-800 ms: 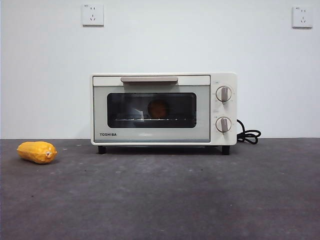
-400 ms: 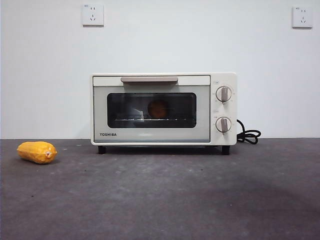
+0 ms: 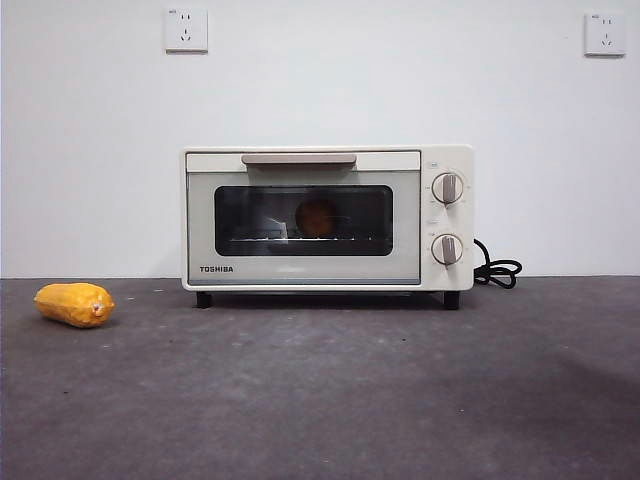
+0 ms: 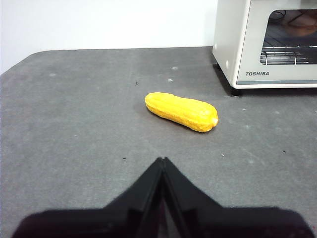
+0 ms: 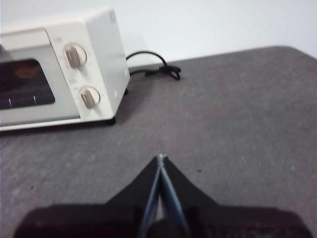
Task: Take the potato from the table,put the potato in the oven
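1. The left gripper [image 4: 163,161] is seen with both black jaws pressed together to a single point, nothing being held between them.
2. The table [image 4: 74,124], dark grey and rough, is spread under everything in this view.
3. A long, glossy yellow vegetable [image 4: 182,111] is laid flat on the table, ahead of the gripper and well apart from it.
4. The oven [image 4: 247,44] is placed beyond the vegetable, near it but not touching; only one corner is shown, with the word TOSHIBA printed below the window.
5. A wire rack [image 4: 288,55] is seen behind the oven glass.
6. An orange-brown shape above the rack is cut off by the picture's edge and cannot be identified.
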`<action>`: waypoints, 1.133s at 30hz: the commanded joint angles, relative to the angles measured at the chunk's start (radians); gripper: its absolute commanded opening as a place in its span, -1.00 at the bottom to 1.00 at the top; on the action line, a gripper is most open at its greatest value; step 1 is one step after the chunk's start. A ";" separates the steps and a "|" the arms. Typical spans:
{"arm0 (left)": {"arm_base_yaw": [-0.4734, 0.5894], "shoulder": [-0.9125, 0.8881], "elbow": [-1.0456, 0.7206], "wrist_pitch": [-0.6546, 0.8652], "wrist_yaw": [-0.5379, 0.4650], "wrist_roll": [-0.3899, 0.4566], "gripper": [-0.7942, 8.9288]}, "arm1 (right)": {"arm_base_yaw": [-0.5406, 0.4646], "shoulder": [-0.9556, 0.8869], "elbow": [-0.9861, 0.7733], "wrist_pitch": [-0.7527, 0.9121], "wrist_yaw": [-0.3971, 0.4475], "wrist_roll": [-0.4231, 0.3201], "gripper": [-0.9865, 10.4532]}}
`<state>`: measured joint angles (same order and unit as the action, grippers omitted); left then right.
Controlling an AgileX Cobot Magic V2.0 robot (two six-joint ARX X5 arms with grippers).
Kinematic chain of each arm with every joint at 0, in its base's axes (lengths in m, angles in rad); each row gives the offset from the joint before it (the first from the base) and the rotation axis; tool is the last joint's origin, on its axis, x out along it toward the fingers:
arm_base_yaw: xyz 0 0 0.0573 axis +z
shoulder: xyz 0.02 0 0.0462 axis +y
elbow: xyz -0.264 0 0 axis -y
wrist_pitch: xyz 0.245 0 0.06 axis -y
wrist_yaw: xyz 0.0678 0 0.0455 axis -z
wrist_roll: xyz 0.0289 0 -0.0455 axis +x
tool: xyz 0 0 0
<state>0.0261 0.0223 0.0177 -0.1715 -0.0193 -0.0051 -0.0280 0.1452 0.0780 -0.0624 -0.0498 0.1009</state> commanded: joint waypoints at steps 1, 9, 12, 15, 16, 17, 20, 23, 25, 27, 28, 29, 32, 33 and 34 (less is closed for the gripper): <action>0.003 0.000 -0.010 0.007 0.000 -0.008 -0.85 | -0.002 -0.022 -0.031 0.010 0.000 0.005 -0.82; 0.003 0.000 -0.010 0.007 0.000 -0.007 -0.85 | -0.002 -0.134 -0.064 -0.070 0.005 -0.045 -0.82; 0.003 0.000 -0.010 0.007 0.000 -0.008 -0.85 | -0.001 -0.138 -0.064 -0.098 0.005 -0.092 -0.82; 0.003 0.000 -0.010 0.007 0.000 -0.007 -0.84 | 0.001 -0.138 -0.064 -0.122 0.005 -0.124 -0.82; 0.003 0.000 -0.010 0.007 0.000 -0.008 -0.84 | 0.001 -0.138 -0.064 -0.121 0.005 -0.137 -0.82; 0.003 0.000 -0.010 0.007 0.000 -0.008 -0.85 | 0.001 -0.138 -0.064 -0.122 0.005 -0.153 -0.82; 0.003 0.001 -0.010 0.007 0.000 -0.008 -0.85 | 0.001 -0.138 -0.064 -0.122 0.005 -0.170 -0.82; 0.003 0.001 -0.010 0.007 0.000 -0.008 -0.85 | 0.001 -0.138 -0.064 -0.121 0.005 -0.168 -0.82; 0.003 0.001 -0.010 0.007 0.000 -0.008 -0.85 | 0.001 -0.138 -0.064 -0.121 0.005 -0.154 -0.82; 0.003 0.001 -0.010 0.007 0.000 -0.008 -0.85 | 0.001 -0.138 -0.064 -0.121 0.005 -0.154 -0.82; 0.003 0.001 -0.010 0.007 0.000 -0.008 -0.85 | 0.001 -0.138 -0.064 -0.121 0.005 -0.154 -0.82; 0.003 0.001 -0.010 0.007 0.000 -0.008 -0.84 | 0.001 -0.138 -0.064 -0.121 0.005 -0.154 -0.82; 0.003 0.001 -0.010 0.007 0.000 -0.007 -0.85 | 0.001 -0.138 -0.064 -0.121 0.005 -0.154 -0.82; 0.003 0.001 -0.010 0.007 0.000 -0.008 -0.85 | 0.001 -0.138 -0.064 -0.121 0.005 -0.154 -0.82; 0.003 0.001 -0.010 0.007 0.000 -0.007 -0.85 | 0.001 -0.138 -0.064 -0.121 0.005 -0.154 -0.82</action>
<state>0.0261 0.0235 0.0177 -0.1715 -0.0196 -0.0051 -0.0277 0.0101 0.0238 -0.1875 -0.0483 -0.0528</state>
